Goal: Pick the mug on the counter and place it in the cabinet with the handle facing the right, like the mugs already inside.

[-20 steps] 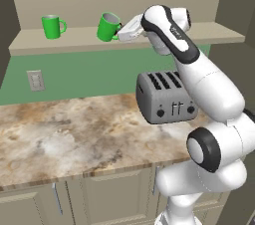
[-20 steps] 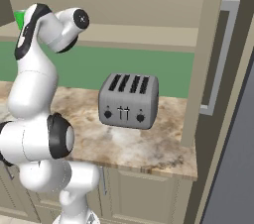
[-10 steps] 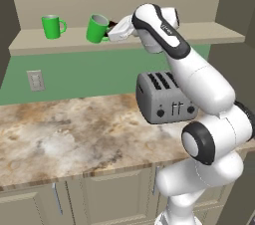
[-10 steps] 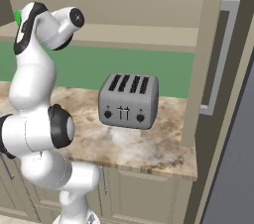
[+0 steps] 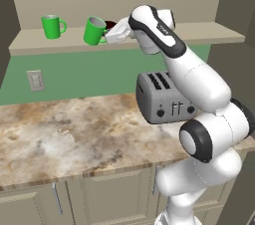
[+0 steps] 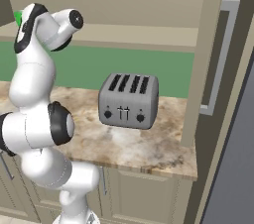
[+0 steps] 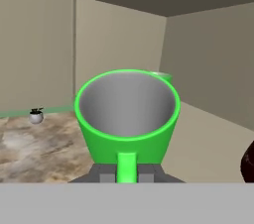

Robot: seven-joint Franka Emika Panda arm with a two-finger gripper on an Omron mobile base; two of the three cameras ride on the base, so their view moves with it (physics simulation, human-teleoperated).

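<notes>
The mug (image 5: 93,31) hangs tilted over the cabinet (image 5: 209,31) shelf, right of another mug (image 5: 52,26), above the counter (image 5: 74,129).

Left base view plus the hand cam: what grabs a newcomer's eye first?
The white arm reaching up to the cabinet, its hand shut on the mug, held tilted at the shelf's front edge. A second green mug stands upright further left on the shelf. In the hand view the mug's grey inside faces the camera, its handle between the fingertips. On the counter sits a silver toaster.
</notes>
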